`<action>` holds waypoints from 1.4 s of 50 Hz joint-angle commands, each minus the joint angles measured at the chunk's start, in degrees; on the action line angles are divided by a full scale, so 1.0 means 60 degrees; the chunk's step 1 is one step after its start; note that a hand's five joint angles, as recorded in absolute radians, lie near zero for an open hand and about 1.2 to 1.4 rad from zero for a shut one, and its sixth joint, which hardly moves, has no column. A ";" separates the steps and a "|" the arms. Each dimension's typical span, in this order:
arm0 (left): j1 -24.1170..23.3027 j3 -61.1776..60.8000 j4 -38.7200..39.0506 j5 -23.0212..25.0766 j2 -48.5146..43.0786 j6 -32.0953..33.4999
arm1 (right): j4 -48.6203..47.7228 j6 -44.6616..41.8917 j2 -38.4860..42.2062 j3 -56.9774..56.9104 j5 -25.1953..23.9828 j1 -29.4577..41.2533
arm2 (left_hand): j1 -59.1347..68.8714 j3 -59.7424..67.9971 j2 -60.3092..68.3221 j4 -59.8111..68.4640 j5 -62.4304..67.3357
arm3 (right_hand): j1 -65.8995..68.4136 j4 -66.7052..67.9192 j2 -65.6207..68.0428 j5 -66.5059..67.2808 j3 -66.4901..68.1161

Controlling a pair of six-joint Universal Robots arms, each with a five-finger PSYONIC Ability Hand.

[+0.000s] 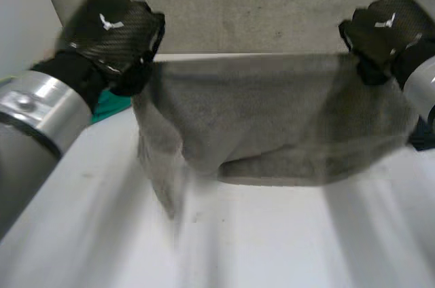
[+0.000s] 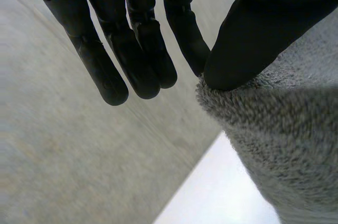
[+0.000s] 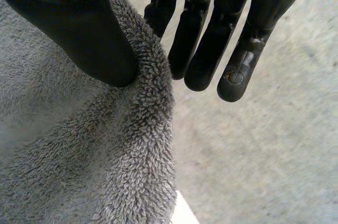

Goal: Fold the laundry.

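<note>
A grey towel [image 1: 272, 118] hangs stretched between my two hands above the white table [image 1: 272, 234], its lower edge hanging clear of the tabletop. My left hand [image 1: 115, 33] holds the towel's upper left corner: in the left wrist view the thumb [image 2: 248, 39] presses the fluffy towel corner [image 2: 274, 139] against the straight fingers [image 2: 142, 49]. My right hand [image 1: 384, 30] holds the upper right corner, and the right wrist view shows its thumb [image 3: 84, 34] pinching the towel's edge [image 3: 148, 129] against the fingers [image 3: 211, 39].
A grey wall [image 1: 258, 3] stands right behind the table's far edge. Something teal [image 1: 109, 106] lies at the table's left, behind my left arm. A dark object [image 1: 421, 135] sits at the right edge, under my right arm.
</note>
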 commanded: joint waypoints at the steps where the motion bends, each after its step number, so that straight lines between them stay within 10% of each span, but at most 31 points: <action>1: -0.0029 -0.0188 0.0001 0.0010 0.0515 -0.0337 | 0.0302 0.0010 0.0208 -0.0831 -0.0178 0.0013 | 0.2480 0.1994 0.1919 0.1908 0.2410 | 0.3972 0.2006 0.2138 0.2294 0.2064; 9: 0.0000 0.0192 0.0089 -0.0005 -0.1694 -0.0293 | -0.0180 -0.0180 0.2740 -0.2354 -0.0574 0.0115 | 0.2480 0.1994 0.1919 0.1908 0.2410 | 0.3972 0.2006 0.2138 0.2294 0.2064; 22: 0.0205 0.1980 0.0148 -0.1015 -0.4920 -0.0322 | -0.6653 -0.0664 0.6681 -0.3425 -0.0969 0.0789 | 0.2480 0.1994 0.1919 0.1908 0.2410 | 0.3972 0.2006 0.2138 0.2294 0.2064; 24: 0.0220 0.1981 0.0148 -0.1030 -0.4950 -0.0322 | -0.7079 -0.0576 0.6931 -0.3410 -0.1115 0.0892 | 0.2480 0.1994 0.1919 0.1908 0.2410 | -0.0446 -0.2411 -0.2279 -0.2123 -0.2353; 25: 0.0220 0.1966 0.0148 -0.1030 -0.4950 -0.0337 | -0.7124 -0.0474 0.7121 -0.3410 -0.1203 0.1037 | 0.2480 0.1994 0.1919 0.1908 0.2410 | -0.7276 -0.9241 -0.9109 -0.8953 -0.9183; 26: 0.0234 0.1951 0.0148 -0.1045 -0.4950 -0.0337 | -0.7081 -0.0415 0.7152 -0.3396 -0.1233 0.1097 | 0.2480 0.1994 0.1919 0.1908 0.2410 | -0.7695 -0.9660 -0.9528 -0.9372 -0.9602; 35: 0.0205 0.1761 0.0162 -0.1030 -0.4876 -0.0337 | -0.5312 0.0873 0.5705 -0.2372 -0.0225 0.1229 | 0.2480 0.1994 0.1919 0.1908 0.2410 | -0.7695 -0.9660 -0.9528 -0.9372 -0.9602; 47: 0.0249 0.1658 0.0162 -0.1030 -0.4920 -0.0337 | 0.0840 0.4825 0.4120 -0.0937 0.0525 0.1156 | 0.2480 0.1994 0.1919 0.1908 0.2410 | -0.5607 -0.7573 -0.7441 -0.7285 -0.7515; 65: 0.0234 0.1600 0.0162 -0.1030 -0.4949 -0.0337 | -0.1616 0.6528 0.5833 0.0458 0.0056 0.1888 | 0.2480 0.1994 0.1919 0.1908 0.2410 | -0.4207 -0.6172 -0.6040 -0.5884 -0.6114; 70: 0.0234 0.1585 0.0162 -0.1045 -0.4964 -0.0366 | -0.2070 0.6690 0.6331 0.0004 0.0114 0.2063 | 0.2480 0.1994 0.1919 0.1908 0.2410 | 0.0533 -0.1432 -0.1300 -0.1144 -0.1374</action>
